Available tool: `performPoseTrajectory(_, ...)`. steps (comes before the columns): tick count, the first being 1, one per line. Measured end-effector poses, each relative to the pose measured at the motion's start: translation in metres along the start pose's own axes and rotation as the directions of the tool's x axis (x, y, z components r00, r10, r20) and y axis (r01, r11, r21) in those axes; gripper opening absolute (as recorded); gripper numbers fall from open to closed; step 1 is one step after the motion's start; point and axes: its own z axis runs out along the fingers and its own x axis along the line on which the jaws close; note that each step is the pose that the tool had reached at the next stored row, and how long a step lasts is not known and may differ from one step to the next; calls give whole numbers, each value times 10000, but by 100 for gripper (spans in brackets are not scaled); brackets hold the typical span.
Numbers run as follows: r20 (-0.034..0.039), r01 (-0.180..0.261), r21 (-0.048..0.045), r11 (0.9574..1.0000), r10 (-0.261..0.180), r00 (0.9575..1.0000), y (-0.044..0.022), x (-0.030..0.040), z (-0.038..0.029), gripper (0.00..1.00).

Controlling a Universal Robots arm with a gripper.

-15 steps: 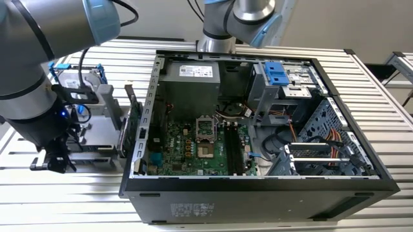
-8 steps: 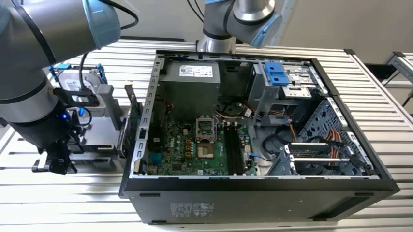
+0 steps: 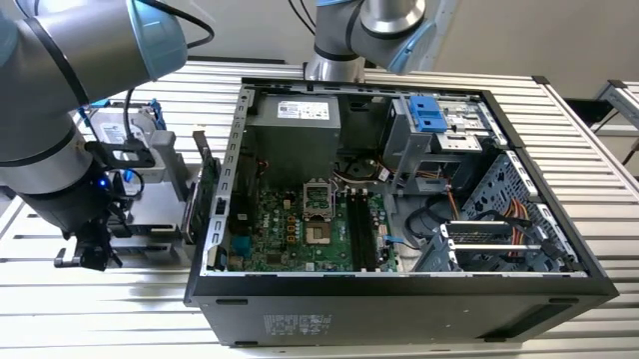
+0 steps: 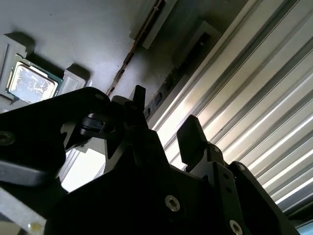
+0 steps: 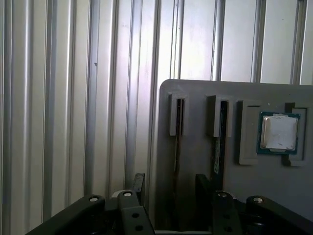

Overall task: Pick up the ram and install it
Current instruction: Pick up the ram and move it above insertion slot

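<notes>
In the first wrist view, the thin dark ram stick [image 5: 178,117] stands edge-on, its lower end lost in shadow. The picture's edge cuts off the black end effector [image 5: 171,182] and the grey plastic holder [image 5: 195,98].

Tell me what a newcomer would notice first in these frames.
The open computer case dominates the exterior view, motherboard exposed, on a slatted table. At that view's left the open gripper hangs near a gray tray; in the first wrist view a ram stick stands in its slot, a processor chip nearby.

Exterior view high above case [image 3: 399,318]; 2 wrist views close over tray [image 5: 195,98] [image 4: 73,34]
</notes>
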Motion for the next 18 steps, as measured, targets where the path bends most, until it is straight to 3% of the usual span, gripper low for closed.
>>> performPoseTrajectory(9,289,6,10,10000,-7,9996,-1,-16,54,100)
performPoseTrajectory(13,351,6,13,10000,-7,9994,0,-15,87,100)
performPoseTrajectory(18,353,6,12,10000,-7,9994,0,-15,93,100)
